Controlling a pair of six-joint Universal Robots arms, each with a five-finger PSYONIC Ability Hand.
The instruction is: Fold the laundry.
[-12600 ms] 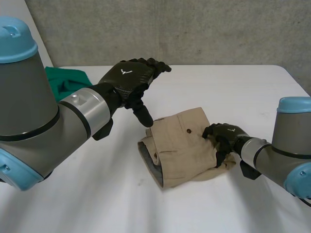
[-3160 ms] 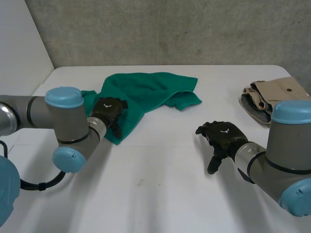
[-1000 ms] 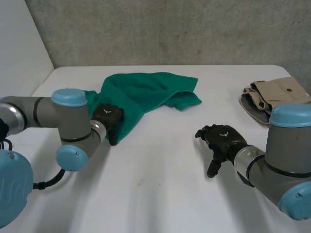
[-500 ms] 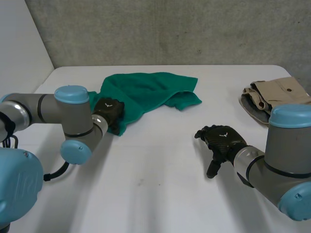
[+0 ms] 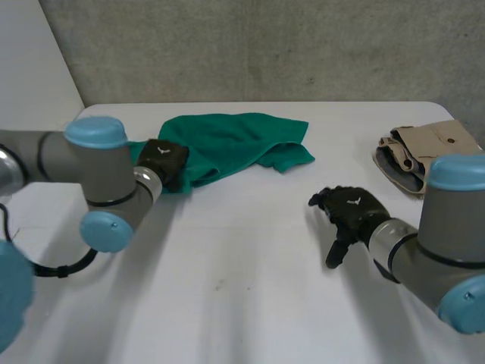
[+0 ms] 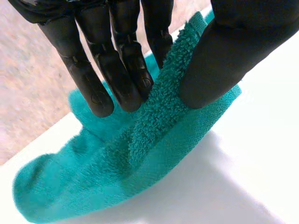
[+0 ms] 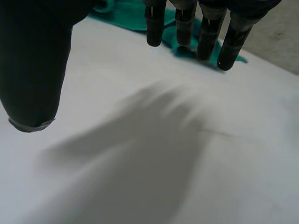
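Pinching one green terry towel [image 5: 227, 144], rumpled, with my left hand [image 5: 161, 158]; right hand [image 5: 350, 211] fingers apart; one folded beige garment [image 5: 436, 148].

we see a green towel [image 5: 235, 144], terry, rumpled & unfolded, spread flat-ish upper centre-left of the head view. a beige garment [image 5: 432, 140] w/ a buttoned pocket sits folded in a compact stack at upper right, well apart from it.
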